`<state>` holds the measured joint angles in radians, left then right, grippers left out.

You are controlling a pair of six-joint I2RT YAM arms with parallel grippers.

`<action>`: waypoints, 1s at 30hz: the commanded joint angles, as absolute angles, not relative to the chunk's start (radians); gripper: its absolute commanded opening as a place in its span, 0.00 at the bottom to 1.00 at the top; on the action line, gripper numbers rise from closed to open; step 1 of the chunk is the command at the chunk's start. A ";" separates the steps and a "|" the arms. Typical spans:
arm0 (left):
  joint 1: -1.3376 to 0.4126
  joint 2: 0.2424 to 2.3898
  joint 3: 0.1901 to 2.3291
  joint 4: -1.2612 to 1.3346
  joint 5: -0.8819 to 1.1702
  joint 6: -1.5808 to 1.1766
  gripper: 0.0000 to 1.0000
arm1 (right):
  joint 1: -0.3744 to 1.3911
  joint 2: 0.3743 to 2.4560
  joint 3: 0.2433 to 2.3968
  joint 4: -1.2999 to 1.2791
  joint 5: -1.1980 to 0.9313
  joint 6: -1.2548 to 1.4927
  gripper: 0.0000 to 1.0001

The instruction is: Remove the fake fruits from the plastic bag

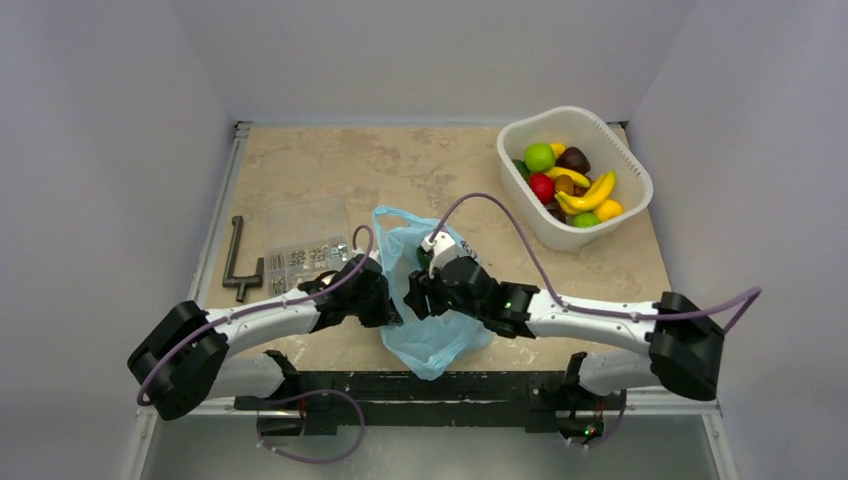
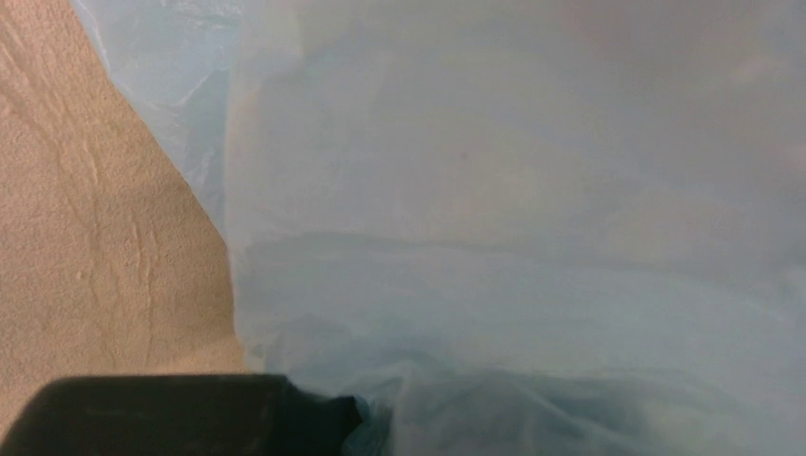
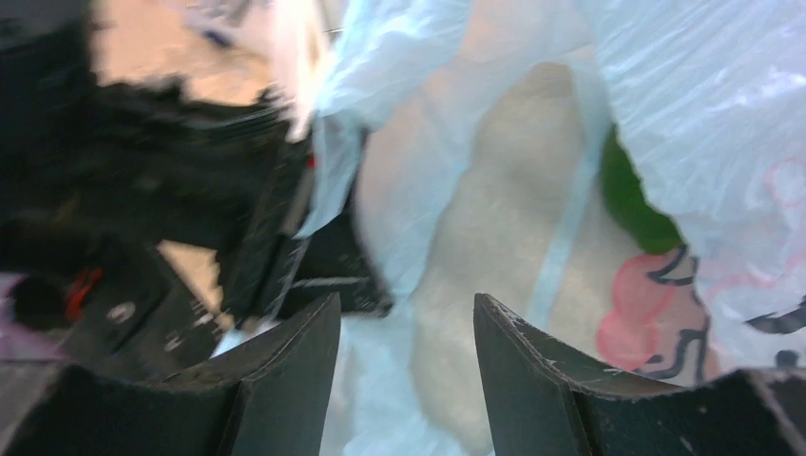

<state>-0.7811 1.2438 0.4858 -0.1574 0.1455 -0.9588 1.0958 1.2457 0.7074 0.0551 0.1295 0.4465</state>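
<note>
The light-blue plastic bag lies crumpled at the table's near middle, between both grippers. My left gripper is at the bag's left edge. In the left wrist view the bag fills most of the frame and its film bunches at the one black finger that shows; the other finger is hidden. My right gripper is open over the bag's mouth, with blue film below its jaws. A green fake fruit shows inside the bag, beside the pink cartoon print. Other fruits in the bag are hidden.
A white slotted basket at the back right holds several fake fruits. A clear flat box of metal parts and a dark L-shaped tool lie at the left. Grey walls enclose the table.
</note>
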 commanded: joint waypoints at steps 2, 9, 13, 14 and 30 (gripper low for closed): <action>-0.778 1.210 0.478 -0.149 0.143 -0.972 0.00 | 1.111 1.377 0.768 0.157 0.509 0.372 0.53; -0.779 1.193 0.468 -0.153 0.141 -0.975 0.00 | 1.111 1.539 0.810 0.270 0.712 0.274 0.57; -0.779 1.189 0.466 -0.154 0.141 -0.977 0.00 | 1.110 1.603 0.831 0.323 0.755 0.244 0.60; -0.779 1.187 0.465 -0.154 0.141 -0.977 0.00 | 1.109 1.617 0.834 0.341 0.766 0.242 0.62; -0.779 1.163 0.460 -0.182 0.133 -0.970 0.00 | 1.052 1.859 0.911 0.441 0.871 0.210 0.67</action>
